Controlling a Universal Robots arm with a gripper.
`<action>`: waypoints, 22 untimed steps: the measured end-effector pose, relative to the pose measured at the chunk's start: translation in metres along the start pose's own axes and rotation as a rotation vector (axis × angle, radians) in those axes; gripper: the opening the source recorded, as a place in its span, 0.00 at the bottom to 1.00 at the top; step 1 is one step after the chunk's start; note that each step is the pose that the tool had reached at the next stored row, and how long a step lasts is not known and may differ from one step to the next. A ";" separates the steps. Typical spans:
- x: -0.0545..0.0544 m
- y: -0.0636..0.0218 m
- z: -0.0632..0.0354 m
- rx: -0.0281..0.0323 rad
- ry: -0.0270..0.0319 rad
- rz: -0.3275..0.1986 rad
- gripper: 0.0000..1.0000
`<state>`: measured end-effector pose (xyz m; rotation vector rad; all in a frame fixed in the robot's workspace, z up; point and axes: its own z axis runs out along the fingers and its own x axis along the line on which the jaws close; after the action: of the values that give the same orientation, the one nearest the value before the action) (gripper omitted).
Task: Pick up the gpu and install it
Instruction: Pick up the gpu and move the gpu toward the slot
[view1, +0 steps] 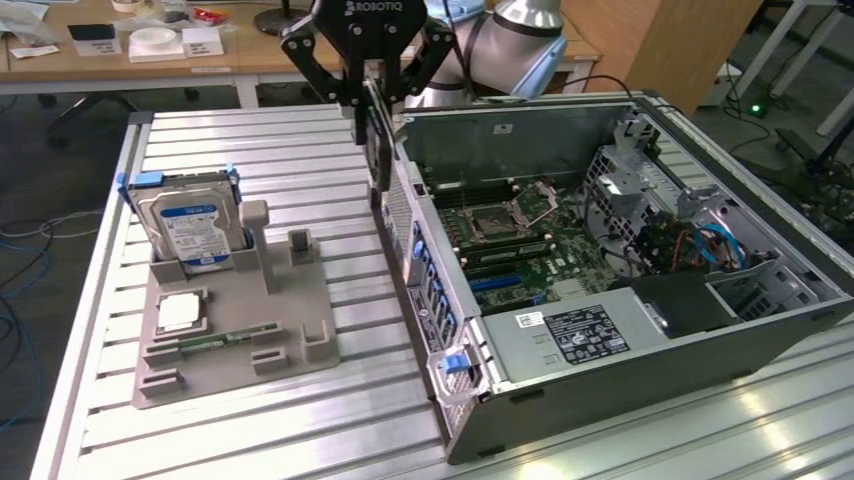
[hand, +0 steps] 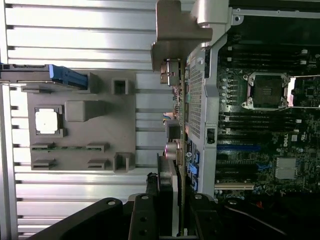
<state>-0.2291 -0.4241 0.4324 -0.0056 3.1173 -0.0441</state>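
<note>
The hand (view1: 378, 108) is pinched narrowly on the gpu (view1: 380, 160), holding it upright on edge, likely to suit the motherboard slots. The card hangs over the open computer case's (view1: 747, 330) rear wall, clear of the grey holder (view1: 307, 320) on the tabletop (view1: 267, 440).

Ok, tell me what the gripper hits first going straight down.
Probably the computer case's rear wall: the gpu in the gripper hangs over that edge, not over the motherboard. Depth is unclear, so it could slip past outside.

The gpu (view1: 380, 150) above case (view1: 667, 370) edge; holder block (view1: 300, 310) at exterior view's left.
</note>
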 end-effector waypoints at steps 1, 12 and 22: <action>-0.002 0.0000 0.0000 0.0000 0.0000 0.000 0.28; -0.025 -0.0001 0.0008 0.0001 0.0000 0.000 0.28; -0.048 -0.0002 0.0015 0.0001 0.0001 0.000 0.28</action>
<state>-0.1813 -0.4241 0.4321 -0.0059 3.1174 -0.0443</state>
